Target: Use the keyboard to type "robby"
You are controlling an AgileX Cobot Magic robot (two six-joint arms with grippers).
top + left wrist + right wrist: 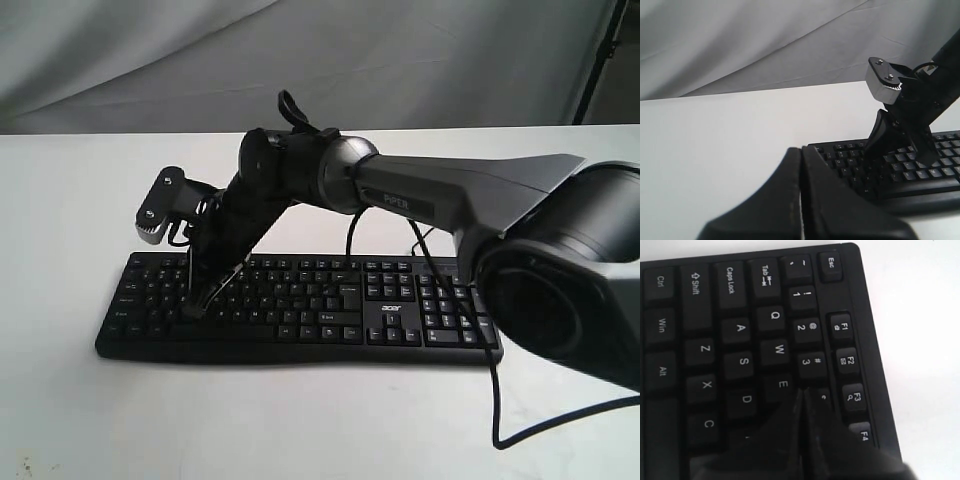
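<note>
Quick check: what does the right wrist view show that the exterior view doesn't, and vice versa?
Only right wrist: readable legends such as Esc, Q and E, with the right gripper shut, tips beside E. Only exterior: the number pad, acer logo and the arm. Both: the left end of the keyboard under that gripper.

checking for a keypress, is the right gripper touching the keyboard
Cannot tell. The right wrist view puts the shut right gripper over the keyboard, but no view shows contact or a gap.
</note>
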